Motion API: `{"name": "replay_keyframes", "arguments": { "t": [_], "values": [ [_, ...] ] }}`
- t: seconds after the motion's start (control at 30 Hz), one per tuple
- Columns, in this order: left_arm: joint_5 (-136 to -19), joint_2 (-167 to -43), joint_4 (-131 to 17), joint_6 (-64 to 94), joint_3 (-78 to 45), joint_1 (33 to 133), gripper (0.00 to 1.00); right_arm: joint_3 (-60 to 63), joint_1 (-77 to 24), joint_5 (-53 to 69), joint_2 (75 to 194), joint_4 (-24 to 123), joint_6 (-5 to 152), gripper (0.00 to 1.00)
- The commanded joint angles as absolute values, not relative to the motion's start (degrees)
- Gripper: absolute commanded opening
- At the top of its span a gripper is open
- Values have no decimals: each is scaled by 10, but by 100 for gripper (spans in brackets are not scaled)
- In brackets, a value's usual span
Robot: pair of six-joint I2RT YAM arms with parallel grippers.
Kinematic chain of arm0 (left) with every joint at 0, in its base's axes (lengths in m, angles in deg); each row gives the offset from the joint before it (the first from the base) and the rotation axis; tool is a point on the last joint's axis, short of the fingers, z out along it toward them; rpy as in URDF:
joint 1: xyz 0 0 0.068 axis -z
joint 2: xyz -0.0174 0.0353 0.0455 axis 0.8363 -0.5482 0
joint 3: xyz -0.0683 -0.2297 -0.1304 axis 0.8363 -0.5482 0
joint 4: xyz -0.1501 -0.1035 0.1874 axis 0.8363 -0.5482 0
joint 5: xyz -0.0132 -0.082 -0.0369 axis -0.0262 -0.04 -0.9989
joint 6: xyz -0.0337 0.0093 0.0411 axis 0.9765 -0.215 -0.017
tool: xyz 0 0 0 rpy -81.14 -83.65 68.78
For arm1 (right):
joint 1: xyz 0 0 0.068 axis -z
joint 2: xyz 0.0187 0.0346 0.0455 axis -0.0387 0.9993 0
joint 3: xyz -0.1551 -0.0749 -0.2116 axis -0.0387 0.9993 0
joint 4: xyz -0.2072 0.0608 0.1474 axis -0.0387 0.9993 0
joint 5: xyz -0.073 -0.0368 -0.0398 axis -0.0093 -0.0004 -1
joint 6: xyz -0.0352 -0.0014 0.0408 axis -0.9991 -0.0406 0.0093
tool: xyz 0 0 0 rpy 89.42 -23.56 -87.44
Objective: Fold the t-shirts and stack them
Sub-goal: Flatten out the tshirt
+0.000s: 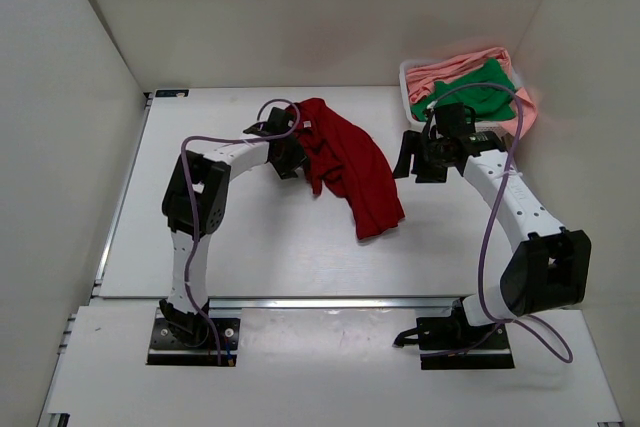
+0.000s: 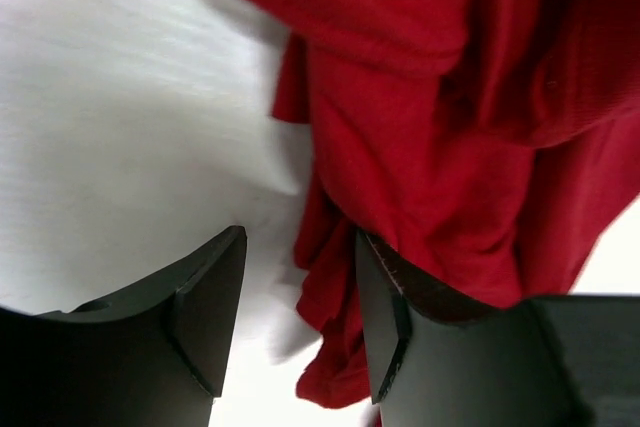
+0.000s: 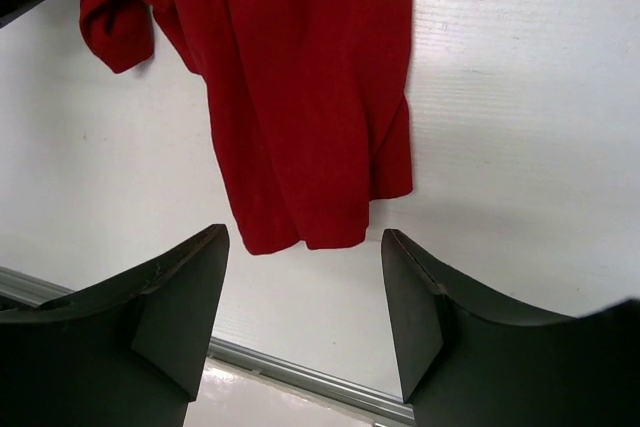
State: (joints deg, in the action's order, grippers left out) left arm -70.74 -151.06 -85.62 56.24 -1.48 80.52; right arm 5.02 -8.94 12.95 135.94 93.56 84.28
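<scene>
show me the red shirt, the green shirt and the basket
red shirt (image 1: 345, 162) top view, middle of the crumpled cloth
green shirt (image 1: 482, 97) top view, its bunched middle
basket (image 1: 406, 79) top view, its white left rim

The white table carries a dark red shirt, crumpled near its middle, and a white basket in the far right corner.
</scene>
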Motion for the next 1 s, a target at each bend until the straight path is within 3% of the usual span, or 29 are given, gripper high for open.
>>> {"name": "replay_keyframes", "arguments": {
  "t": [0.0, 0.13, 0.27, 0.33, 0.53, 0.7, 0.97],
  "values": [
    [-735, -1525, -826, 583, 2, 814, 59, 57, -93, 138, 1358, 933, 845, 60],
    [-744, -1543, -830, 586, 31, 829, 54, 62, -100, 135, 1352, 934, 852, 61],
    [-760, -1555, -837, 580, 43, 834, 9, 72, -103, 143, 1349, 935, 855, 61],
    [-760, -1543, -843, 582, 32, 828, 0, 74, -106, 152, 1347, 935, 854, 61],
    [-697, -1428, -918, 546, 26, 794, 0, 104, -174, 180, 1351, 927, 820, 61],
    [-709, -1279, -942, 560, -45, 732, 0, 147, -227, 149, 1372, 877, 810, 63],
    [-699, -1129, -1006, 536, -86, 704, 0, 130, -236, 130, 1489, 817, 736, 68]
  ]
}}
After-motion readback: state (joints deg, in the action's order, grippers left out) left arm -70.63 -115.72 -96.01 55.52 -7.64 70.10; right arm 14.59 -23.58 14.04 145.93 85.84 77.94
